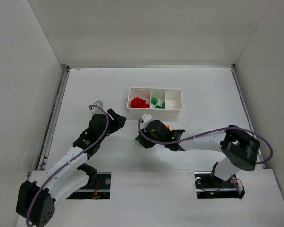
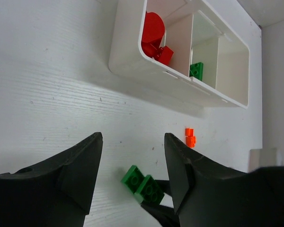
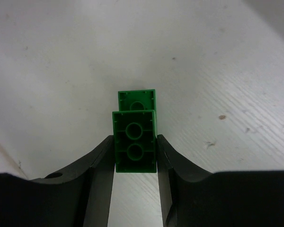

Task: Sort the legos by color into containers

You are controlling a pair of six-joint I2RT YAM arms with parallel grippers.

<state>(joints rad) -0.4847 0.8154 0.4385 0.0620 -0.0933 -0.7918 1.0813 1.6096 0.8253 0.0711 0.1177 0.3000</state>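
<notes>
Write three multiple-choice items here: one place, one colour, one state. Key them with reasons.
1. The orange pieces lie:
A) on the table, outside the tray
B) stacked on red bricks
C) in the middle compartment

2. The brick between the right gripper's fingers is:
A) red
B) green
C) orange

3. The left gripper is:
A) shut on a red brick
B) shut on an orange piece
C) open, holding nothing

1A: they sit on bare tabletop near the tray.
2B: green plastic sits against both fingers.
3C: its fingers stand apart, nothing gripped between.
</notes>
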